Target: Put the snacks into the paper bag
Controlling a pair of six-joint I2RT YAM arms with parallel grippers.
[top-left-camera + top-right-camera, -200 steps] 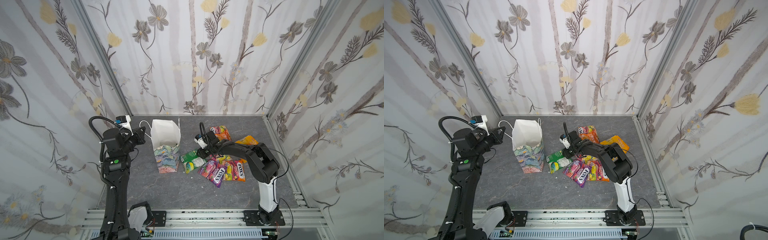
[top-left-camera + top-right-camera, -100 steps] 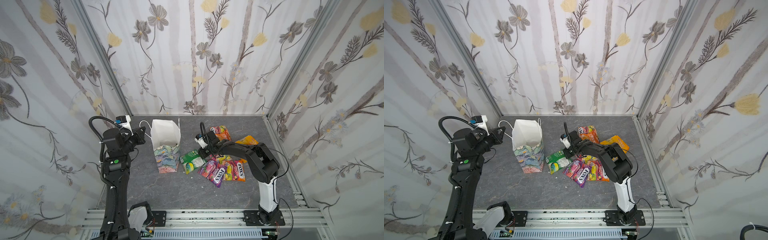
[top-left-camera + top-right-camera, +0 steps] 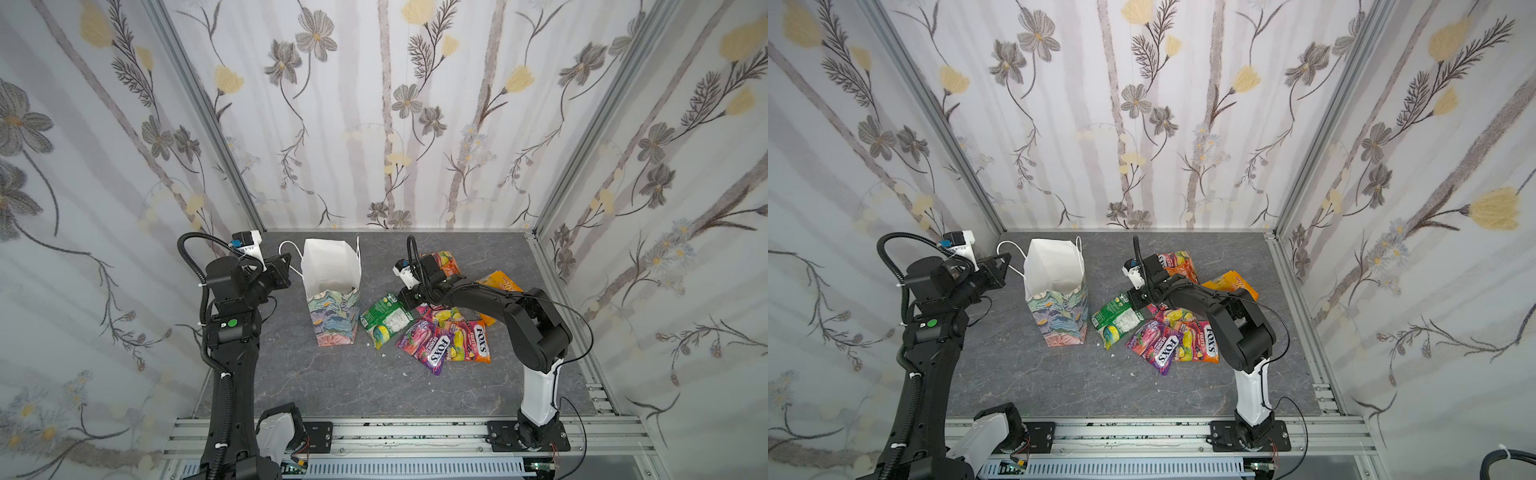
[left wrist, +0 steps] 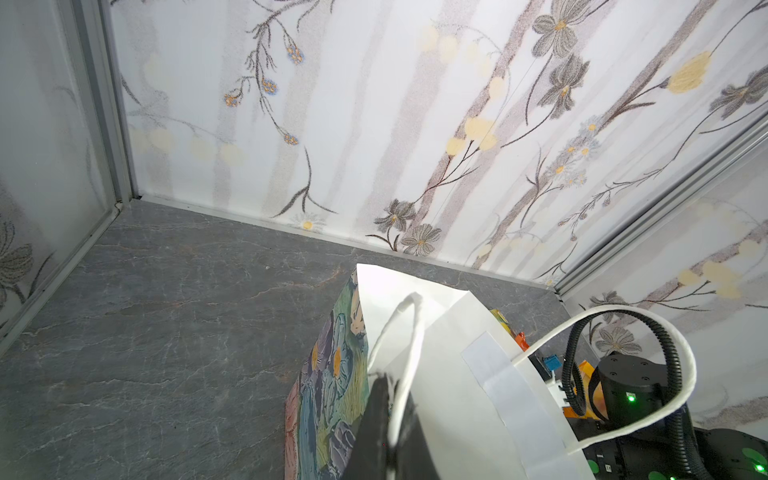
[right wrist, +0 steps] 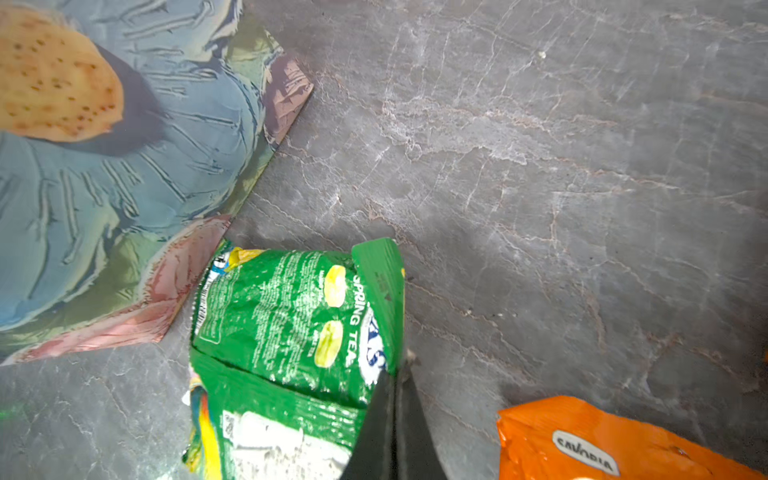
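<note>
- paper bag [image 3: 334,322] stands upright on the grey table [image 3: 332,382], left of centre, mouth open. Its own walls hide the bottom in both top views, so can't tell if anything is inside.
- left gripper [image 3: 289,269] is at the bag's left rim. In the left wrist view its fingers [image 4: 374,428] are pressed together, pinching the bag by the near cord handle [image 4: 411,332]. The finger bases are cut off by the frame edge.
- the other handle loop [image 4: 681,361] hangs close to the lens, with the right arm partly hidden behind it.
- snacks all lie on the table right of the bag, none seen inside it.
- green pack [image 3: 386,320] lies nearest the bag, just beside its base.
- right gripper [image 5: 395,399] has its jaws closed tight on the edge of the green pack [image 5: 291,316]. The fingers cover the actual contact, and the pack's lower part is cut off.
- purple pack [image 3: 428,343] and orange FRUITS pack [image 3: 473,338] overlap in a heap.
- the right arm [image 3: 490,295] covers the packs behind them, so an exact count isn't possible.
- another orange pack [image 3: 446,262] at the back is half hidden behind the right wrist.
- orange pouch [image 5: 582,444] is cut off by the frame. Its label is hard to read, maybe "SAVORIA".
</note>
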